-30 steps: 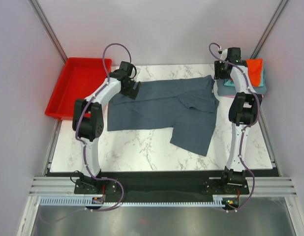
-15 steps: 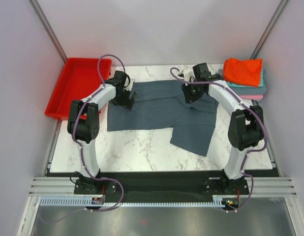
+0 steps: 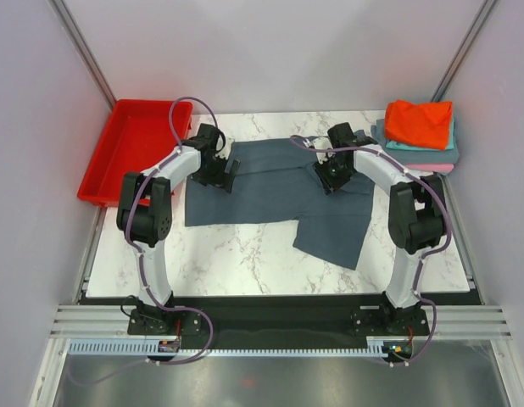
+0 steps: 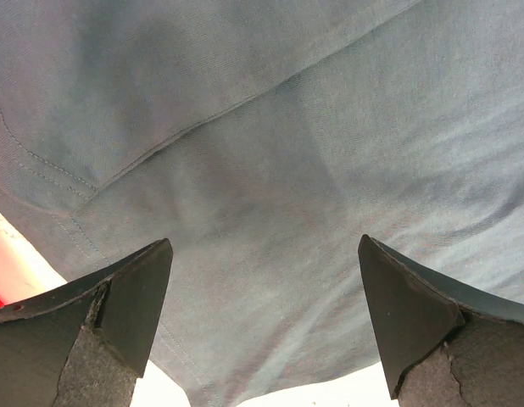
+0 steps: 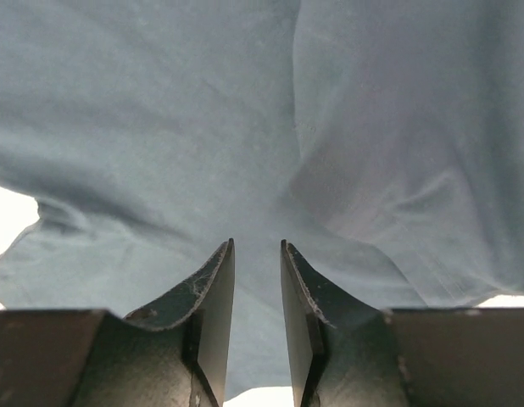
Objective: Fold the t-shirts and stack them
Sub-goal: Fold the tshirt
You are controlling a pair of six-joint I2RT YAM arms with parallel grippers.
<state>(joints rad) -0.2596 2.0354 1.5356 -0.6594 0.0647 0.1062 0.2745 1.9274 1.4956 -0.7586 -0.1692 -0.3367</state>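
Note:
A large slate blue-grey t-shirt (image 3: pixel 270 191) lies spread on the marble table, with one part hanging toward the front right. My left gripper (image 3: pixel 226 172) hovers low over its left upper part, jaws wide open and empty; the cloth fills the left wrist view (image 4: pixel 270 153) under the gripper (image 4: pixel 262 254). My right gripper (image 3: pixel 330 178) is low over the shirt's upper right part. In the right wrist view its jaws (image 5: pixel 257 248) stand a narrow gap apart with nothing between them, above the cloth (image 5: pixel 245 110). An orange-red folded shirt (image 3: pixel 419 119) tops a stack of teal (image 3: pixel 410 146) and pink (image 3: pixel 438 167) shirts at the back right.
A red plastic tray (image 3: pixel 135 148) stands at the back left, on the table's corner. Bare marble (image 3: pixel 236 254) shows in front of the shirt. Grey walls close in both sides.
My right arm swung left from the stack at the back right onto the blue-grey shirt, uncovering the orange-red shirt. My left gripper shifted slightly toward the table's front edge.

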